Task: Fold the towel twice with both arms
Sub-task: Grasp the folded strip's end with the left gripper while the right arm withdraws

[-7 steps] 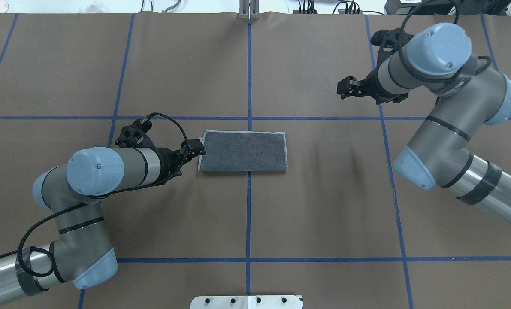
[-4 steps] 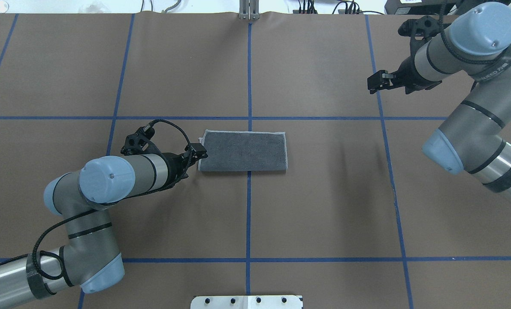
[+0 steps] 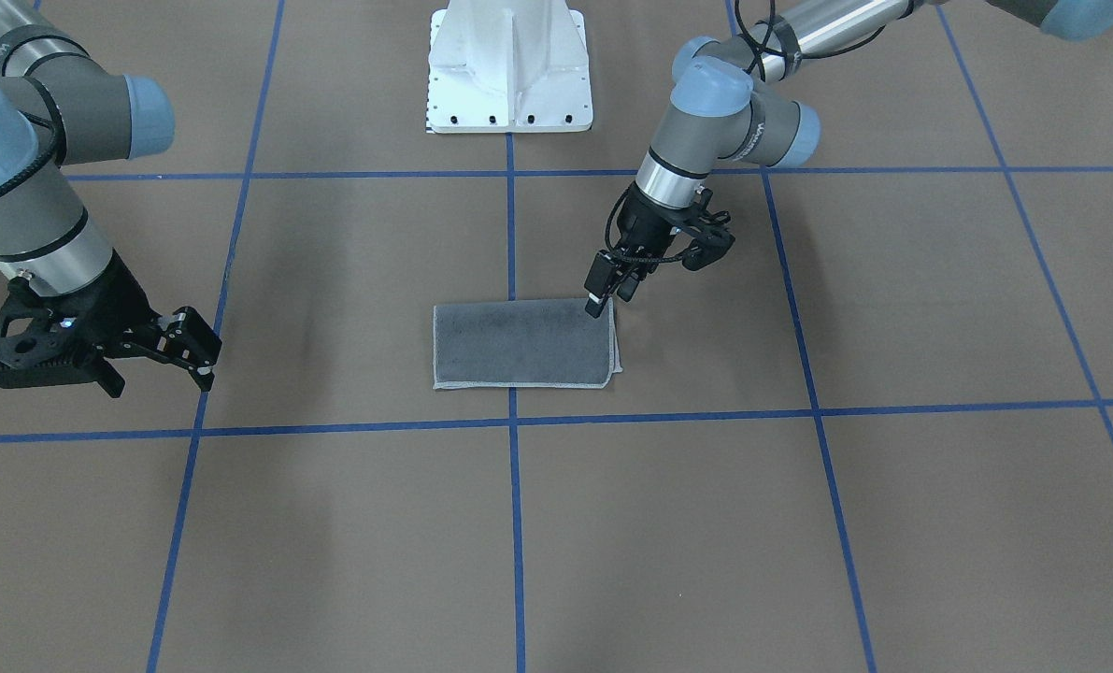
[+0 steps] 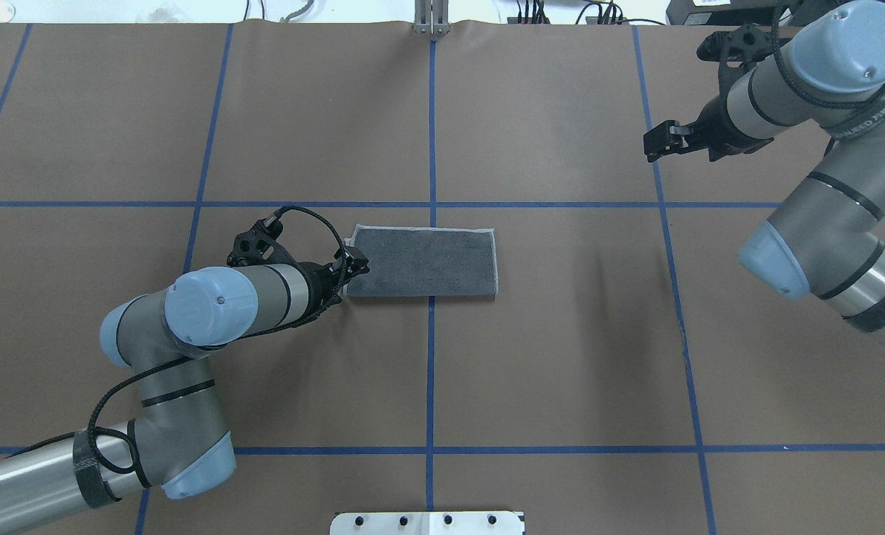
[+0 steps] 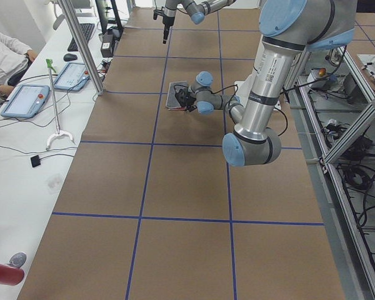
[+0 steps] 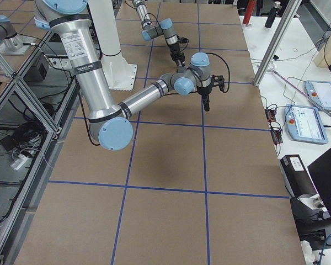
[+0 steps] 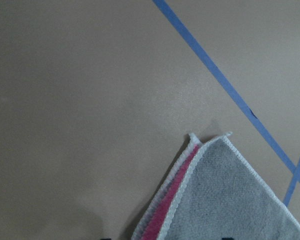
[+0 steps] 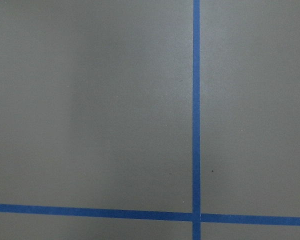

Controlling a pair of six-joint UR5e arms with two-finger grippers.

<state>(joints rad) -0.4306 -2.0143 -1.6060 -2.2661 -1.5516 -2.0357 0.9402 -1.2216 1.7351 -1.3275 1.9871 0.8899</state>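
The towel lies flat near the table's middle as a folded rectangle, dark grey face up with light edging. It also shows in the front view. In the left wrist view the towel's corner shows a pink layer under the grey one. My left gripper is low over the towel's left near corner, also seen from the front; it looks open and holds nothing. My right gripper is open and empty, far off at the back right, also in the front view.
The white pedestal stands at the robot's side of the table. Blue tape lines grid the brown table cover. A side bench with tablets and an operator runs along the far side.
My left gripper has moved right and nearer onto the towel's corner. My right arm has swung away to the back right, then nearly stopped. The towel has not moved.
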